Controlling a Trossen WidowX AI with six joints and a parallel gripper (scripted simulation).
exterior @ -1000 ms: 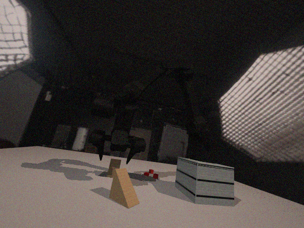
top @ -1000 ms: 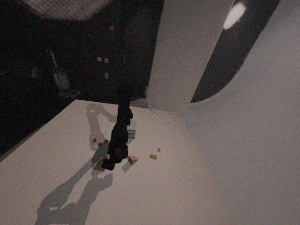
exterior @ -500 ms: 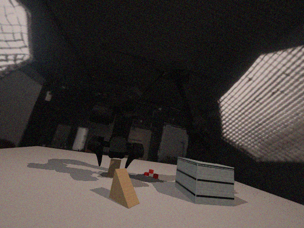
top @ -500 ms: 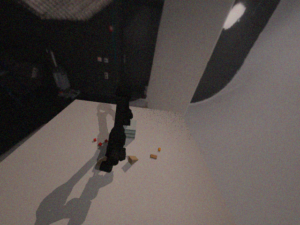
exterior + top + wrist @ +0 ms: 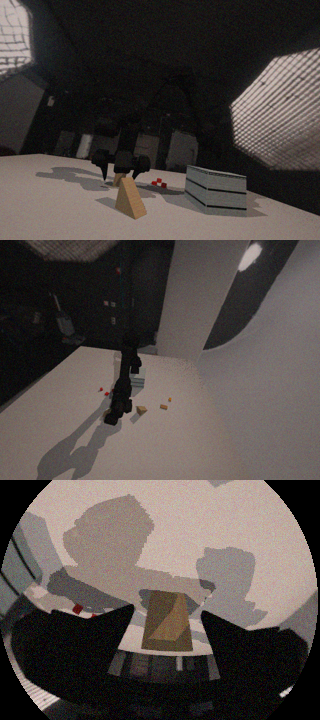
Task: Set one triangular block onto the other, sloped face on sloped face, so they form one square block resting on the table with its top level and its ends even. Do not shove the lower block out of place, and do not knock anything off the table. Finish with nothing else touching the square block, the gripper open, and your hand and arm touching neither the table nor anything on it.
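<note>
One wooden triangular block (image 5: 141, 410) (image 5: 130, 198) stands on the table, nearer to the exterior view, with a sloped face to the side. The other triangular block (image 5: 106, 412) (image 5: 118, 180) (image 5: 168, 621) stands on the table under the hand. In the top view the arm partly hides it; in the exterior view the near block partly hides it. My gripper (image 5: 118, 179) (image 5: 168, 611) is wide open and points down, its fingers to either side of the second block. In the wrist view that block shows between the fingertips, with a gap on each side. No contact is visible.
A pale grey-blue box with dark stripes (image 5: 137, 382) (image 5: 226, 193) stands on the table. Several small red cubes (image 5: 106, 393) (image 5: 163, 185) (image 5: 77, 609) lie near the arm. A small orange piece (image 5: 169, 399) and an orange-brown bar (image 5: 163, 406) lie beyond the first block.
</note>
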